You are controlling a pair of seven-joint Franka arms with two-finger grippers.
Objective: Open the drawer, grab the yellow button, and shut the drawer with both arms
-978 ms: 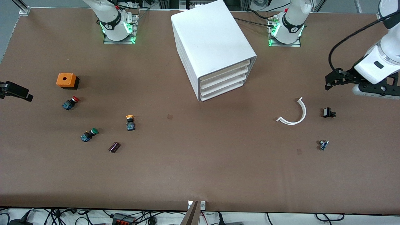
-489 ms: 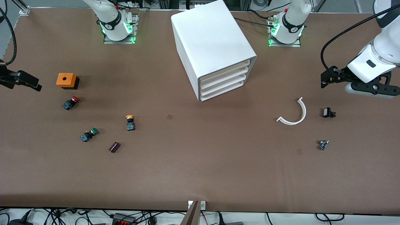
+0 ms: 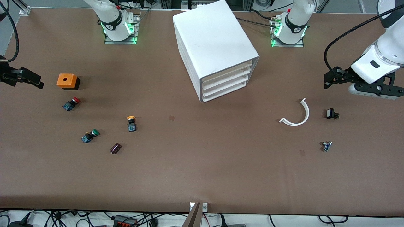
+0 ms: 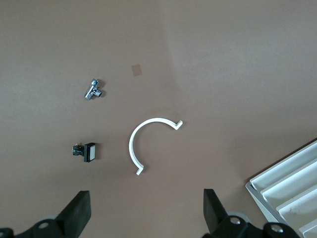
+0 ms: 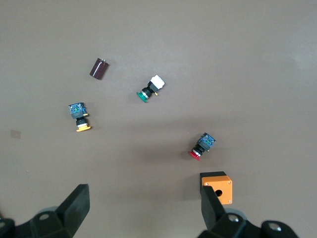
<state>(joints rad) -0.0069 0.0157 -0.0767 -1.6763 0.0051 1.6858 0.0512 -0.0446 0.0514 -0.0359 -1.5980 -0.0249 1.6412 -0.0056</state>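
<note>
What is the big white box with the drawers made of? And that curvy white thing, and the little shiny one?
The cabinet looks like smooth matte white plastic with rounded edges, and its drawers seem the same. The curved white strip is probably thin, stiff plastic, since it holds its arc. The small shiny part glints silver, so likely metal.

Button (image 3: 131,123) lies nearer the camera than cabinet (image 3: 214,47) (toward right arm's end).
</note>
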